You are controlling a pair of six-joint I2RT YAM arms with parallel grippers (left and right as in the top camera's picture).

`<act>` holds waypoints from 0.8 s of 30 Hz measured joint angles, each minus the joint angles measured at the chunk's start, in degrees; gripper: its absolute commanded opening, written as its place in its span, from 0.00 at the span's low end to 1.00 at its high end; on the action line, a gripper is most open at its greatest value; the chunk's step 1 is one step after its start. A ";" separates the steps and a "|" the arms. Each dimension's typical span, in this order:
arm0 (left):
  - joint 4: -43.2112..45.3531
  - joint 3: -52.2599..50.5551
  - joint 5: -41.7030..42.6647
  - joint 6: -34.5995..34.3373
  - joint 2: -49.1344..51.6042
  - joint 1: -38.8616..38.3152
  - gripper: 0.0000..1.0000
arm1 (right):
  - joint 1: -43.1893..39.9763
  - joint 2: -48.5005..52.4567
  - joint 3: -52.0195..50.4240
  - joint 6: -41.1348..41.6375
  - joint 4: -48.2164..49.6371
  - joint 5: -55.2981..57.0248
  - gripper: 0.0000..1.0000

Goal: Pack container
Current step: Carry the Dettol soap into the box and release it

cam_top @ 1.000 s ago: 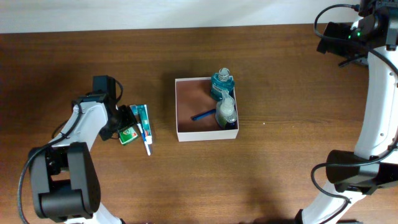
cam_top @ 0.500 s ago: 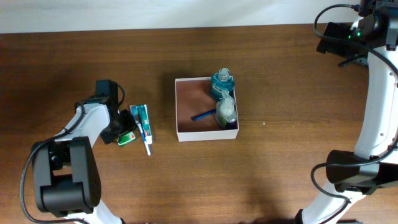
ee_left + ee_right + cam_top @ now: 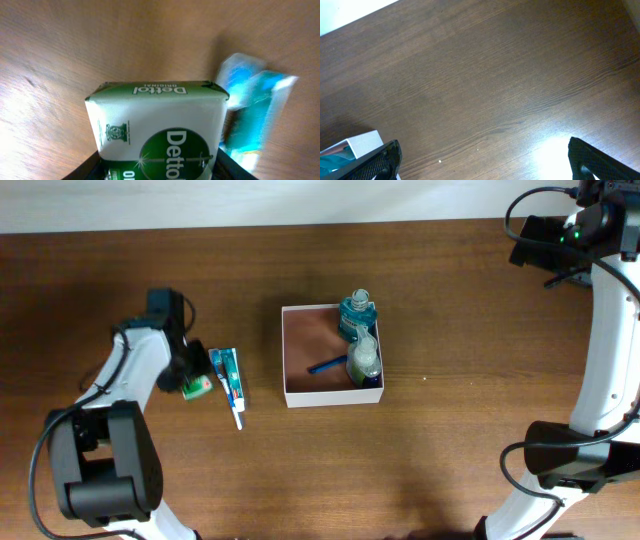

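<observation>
Your left jaws have just closed on the soap box, pinching only its end, so it may slip; right jaws gape wide.

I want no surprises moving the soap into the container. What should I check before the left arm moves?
1. Soap between the left gripper fingers: ok.
2. Soap apart from the toothpaste: cannot tell, they lie close.
3. Bare floor in the container: ok, its left part.
4. Mouthwash bottle out of the drop spot: ok, far right corner.
5. Right gripper clear of the path: ok, open, far off.
</observation>
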 measured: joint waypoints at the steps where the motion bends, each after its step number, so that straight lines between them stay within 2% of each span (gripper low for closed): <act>1: -1.29 4.52 0.20 0.11 -0.02 -0.07 0.35 | 0.00 0.00 0.00 0.00 -0.02 0.00 0.99; 6: -3.69 17.42 3.30 0.11 -0.28 -3.56 0.35 | 0.00 0.00 0.00 0.02 0.00 0.02 0.99; 9: -0.94 22.75 5.01 0.11 -0.28 -10.95 0.34 | 0.00 0.00 0.00 0.07 -0.02 0.00 0.99; 14: 1.90 23.71 6.69 0.13 -0.35 -23.43 0.34 | 0.00 0.00 0.00 0.02 -0.02 0.02 0.99; 22: 1.09 23.23 6.88 0.11 -0.35 -31.95 0.35 | 0.00 0.00 0.00 0.02 0.00 0.00 0.99; 24: -0.04 22.99 6.91 0.11 -0.13 -33.14 0.40 | 0.00 0.00 0.00 0.02 0.00 0.00 0.99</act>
